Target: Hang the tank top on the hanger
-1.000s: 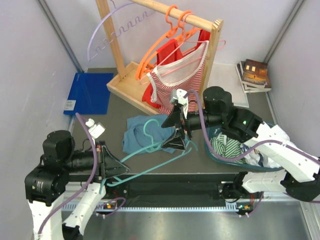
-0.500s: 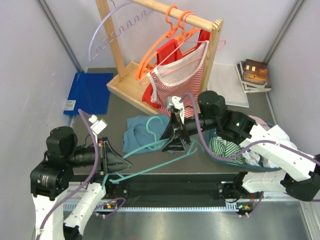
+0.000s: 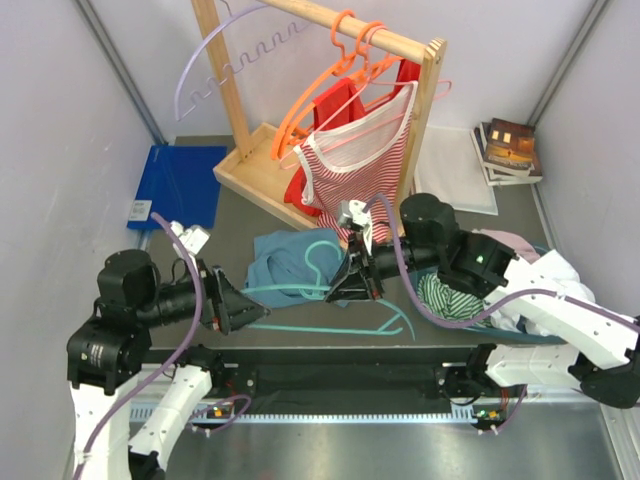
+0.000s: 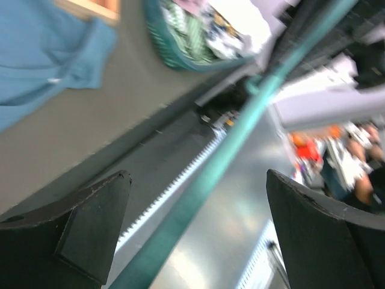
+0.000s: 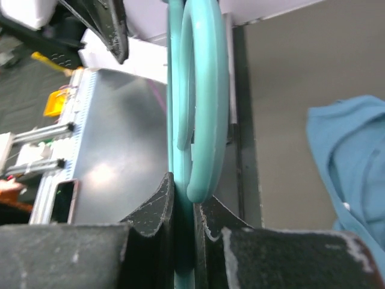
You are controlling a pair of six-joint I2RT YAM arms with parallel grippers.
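Since 1 second ago, the left gripper [image 3: 240,310] had moved toward the tank top [image 3: 280,262], and the hanger [image 3: 320,327] had swung from a slant to nearly level. Our right gripper [image 3: 352,283] was clamped on the hanger near its hook. The left one had its 2 fingers spread wide around the teal bar, gripping nothing. The tank top lay crumpled on the table [image 3: 225,235], partly under the hook. We judged that all the threading was left to do.
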